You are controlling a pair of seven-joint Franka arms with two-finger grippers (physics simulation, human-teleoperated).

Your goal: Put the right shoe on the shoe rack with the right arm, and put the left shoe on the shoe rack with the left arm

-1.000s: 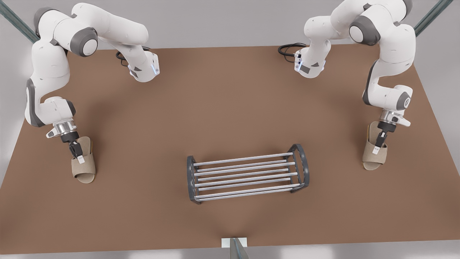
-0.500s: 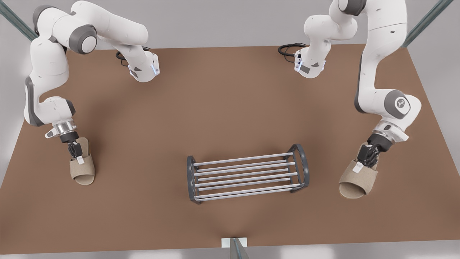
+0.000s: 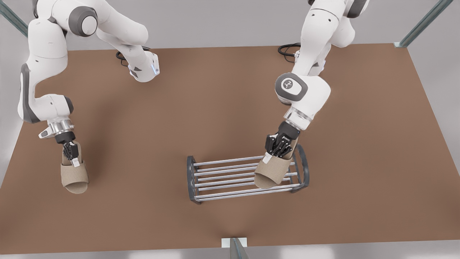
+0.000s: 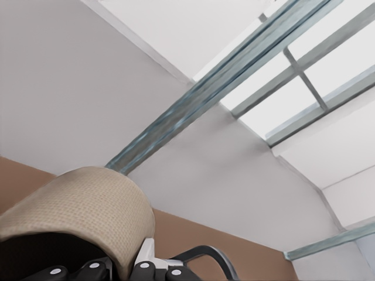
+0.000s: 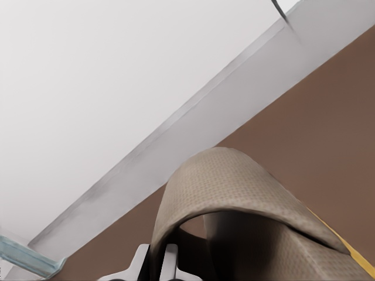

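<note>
Left gripper (image 3: 276, 151) pinches the left shoe (image 3: 271, 173) by its strap over the shoe rack (image 3: 222, 178), at the end on the front view's right; can't tell if the sole touches. I'd level it across several bars, lower gently, then release. Right gripper (image 3: 72, 155) holds the right shoe (image 3: 74, 177), well apart from the rack.

No words, brand names or numbers can be read anywhere. The one sign is a small white emblem, too small to make out, on the grey joint cap (image 3: 289, 85) of the arm at the front view's right.
</note>
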